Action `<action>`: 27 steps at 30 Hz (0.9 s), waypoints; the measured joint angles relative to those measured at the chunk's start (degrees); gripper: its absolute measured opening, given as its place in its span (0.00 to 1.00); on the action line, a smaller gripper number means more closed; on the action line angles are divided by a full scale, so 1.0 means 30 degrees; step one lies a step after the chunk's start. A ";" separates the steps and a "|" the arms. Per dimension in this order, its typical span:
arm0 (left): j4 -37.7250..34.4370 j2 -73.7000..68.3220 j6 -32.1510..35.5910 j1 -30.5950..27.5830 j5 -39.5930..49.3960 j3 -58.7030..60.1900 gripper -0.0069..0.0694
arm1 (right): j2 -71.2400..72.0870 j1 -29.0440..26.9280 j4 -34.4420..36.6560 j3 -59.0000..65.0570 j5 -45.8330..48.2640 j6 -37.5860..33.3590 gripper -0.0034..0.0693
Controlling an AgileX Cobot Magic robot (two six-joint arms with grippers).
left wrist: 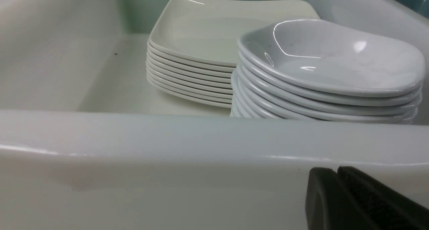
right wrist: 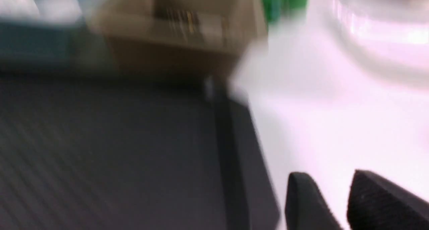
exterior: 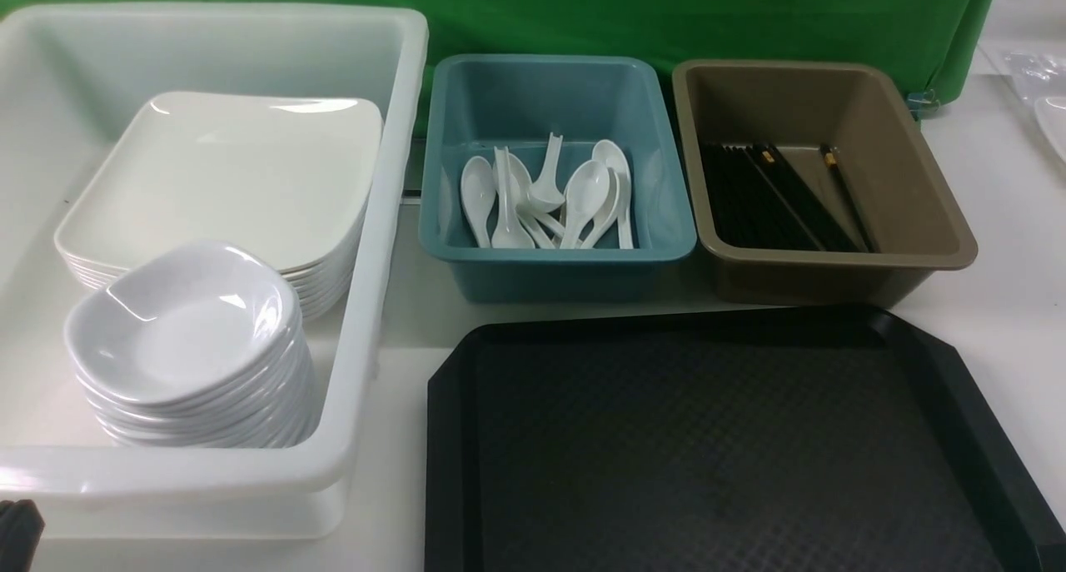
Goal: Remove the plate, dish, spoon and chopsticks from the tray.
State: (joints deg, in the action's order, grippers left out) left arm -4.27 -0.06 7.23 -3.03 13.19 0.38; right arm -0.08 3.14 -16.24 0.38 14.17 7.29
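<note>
In the front view we see the black tray (exterior: 724, 447) bare at lower right, plates (exterior: 225, 172) and dishes (exterior: 183, 339) stacked in the white tub (exterior: 391, 222), spoons (exterior: 545, 197) in the teal bin (exterior: 558, 260), chopsticks (exterior: 783, 197) in the brown bin (exterior: 833, 264).

Left wrist view: left end effector (left wrist: 336, 178) closed, empty, outside the tub wall.

Right wrist view, blurred: right end effector (right wrist: 333, 193) parted, empty, beside the tray's edge above the tabletop (right wrist: 318, 123).

Three bins (exterior: 208, 472) (white, teal, brown), one black tray (exterior: 716, 439), and about seven spoons (exterior: 545, 197).
</note>
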 joint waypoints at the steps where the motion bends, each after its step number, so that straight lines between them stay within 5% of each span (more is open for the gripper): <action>1: 0.0007 0.0000 0.0000 0.0000 0.0000 0.0000 0.11 | 0.0000 -0.0035 0.0000 0.0000 -0.0164 0.0256 0.37; 27: 0.0481 0.0000 0.0000 0.0000 0.0000 0.0000 0.11 | 0.0000 -0.0035 0.0017 0.0000 -0.0246 0.0850 0.37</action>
State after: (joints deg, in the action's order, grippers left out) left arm -2.82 -0.06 7.23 -3.03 13.19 0.38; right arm -0.08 3.03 -16.19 0.38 13.44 9.84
